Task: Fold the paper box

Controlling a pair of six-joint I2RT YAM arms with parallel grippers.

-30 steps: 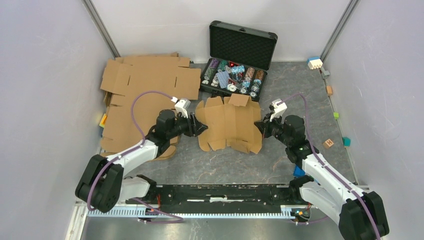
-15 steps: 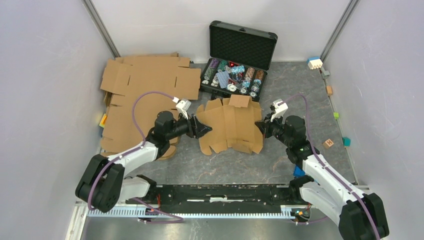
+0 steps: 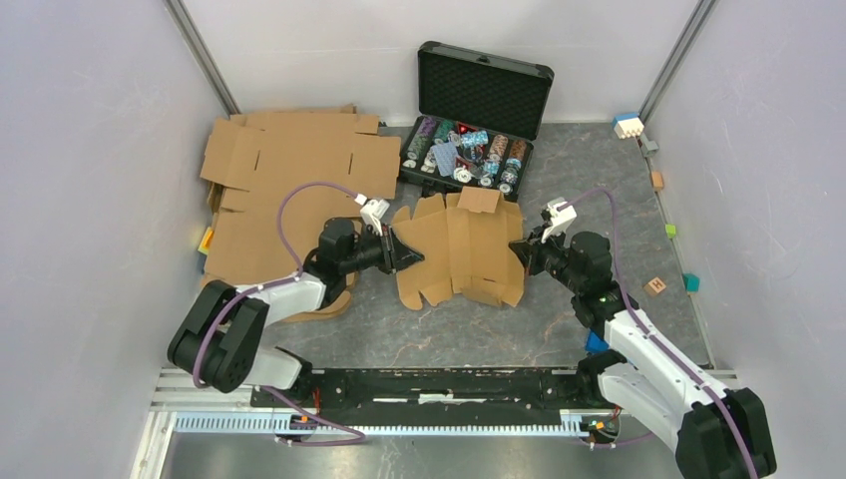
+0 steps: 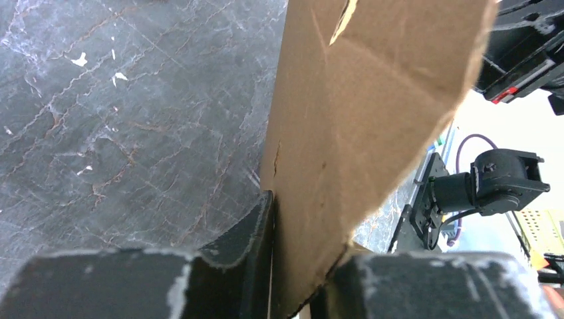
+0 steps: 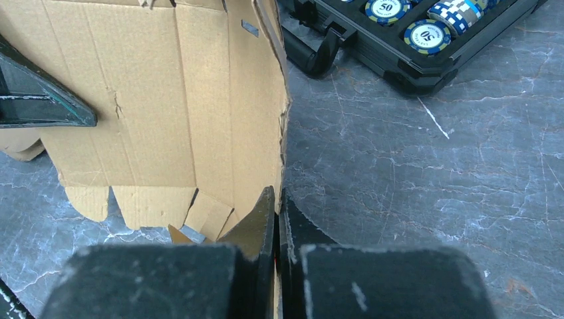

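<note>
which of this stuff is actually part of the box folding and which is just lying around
In the job:
- paper box
- left hand, clamped on its left edge
- right hand, pinched on its right edge

Lying about:
- bigger cardboard sheets
- open case of chips
- small coloured blocks by the right wall

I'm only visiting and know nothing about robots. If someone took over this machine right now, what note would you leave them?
Grippers: the left gripper is shut on the left edge of the paper box; the right gripper is shut on its right edge.
Where: the paper box is held up opened out above the table between the arms, just in front of the case of chips. The bigger cardboard sheets lie to the left.
Done: both edges gripped.
Left: all the folding; no walls stand yet and no tabs are tucked.
</note>
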